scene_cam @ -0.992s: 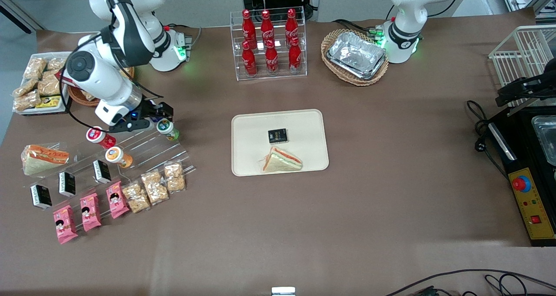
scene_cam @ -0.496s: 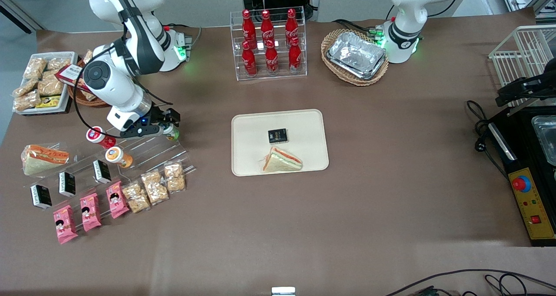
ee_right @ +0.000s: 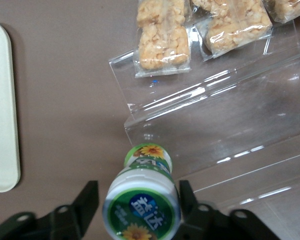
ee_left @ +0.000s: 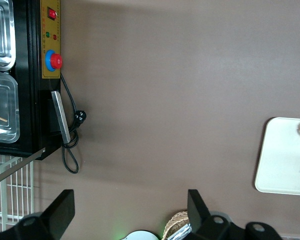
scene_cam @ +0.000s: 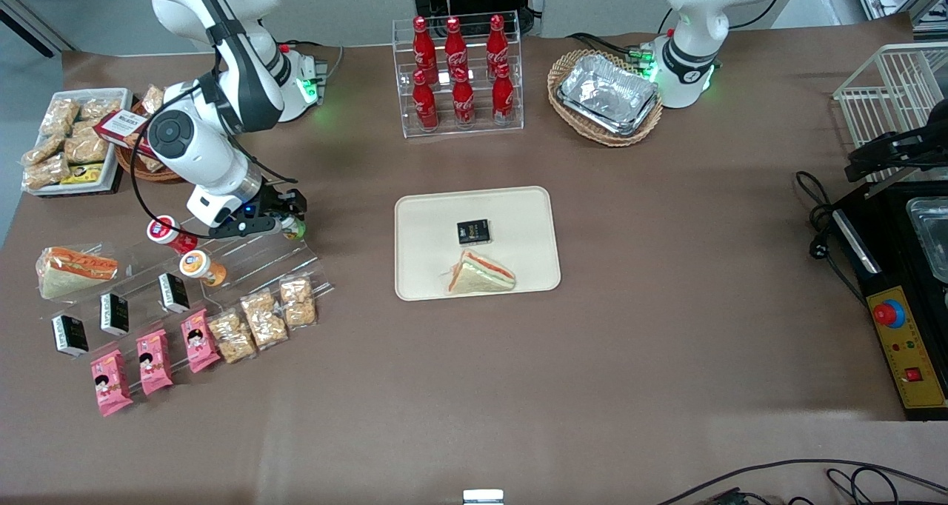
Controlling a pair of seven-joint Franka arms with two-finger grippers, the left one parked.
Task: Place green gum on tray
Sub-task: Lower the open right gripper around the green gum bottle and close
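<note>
The green gum (ee_right: 141,205) stands on the top step of a clear acrylic stand (scene_cam: 244,257), its white-and-green lid facing the wrist camera. In the front view only its yellow-green body (scene_cam: 295,229) shows under the hand. My gripper (scene_cam: 285,220) is open, down around the bottle, with one finger (ee_right: 87,197) a gap away from the lid and the other finger (ee_right: 186,195) close beside it. The cream-beige tray (scene_cam: 429,216) lies at the table's middle, toward the parked arm from the gum; its rim also shows in the right wrist view (ee_right: 2,100).
On the tray lie a sandwich (scene_cam: 481,274) and a black packet (scene_cam: 472,231). A red-lidded bottle (scene_cam: 164,231) and an orange-lidded bottle (scene_cam: 196,264) share the stand, with snack packs (scene_cam: 263,320) on its lower steps. A cola rack (scene_cam: 459,75) and foil-tray basket (scene_cam: 606,94) stand farther back.
My arm has moved toward the green gum and the gripper has come down around it. The lid, plain in the front view a second ago, is now covered by the hand.
</note>
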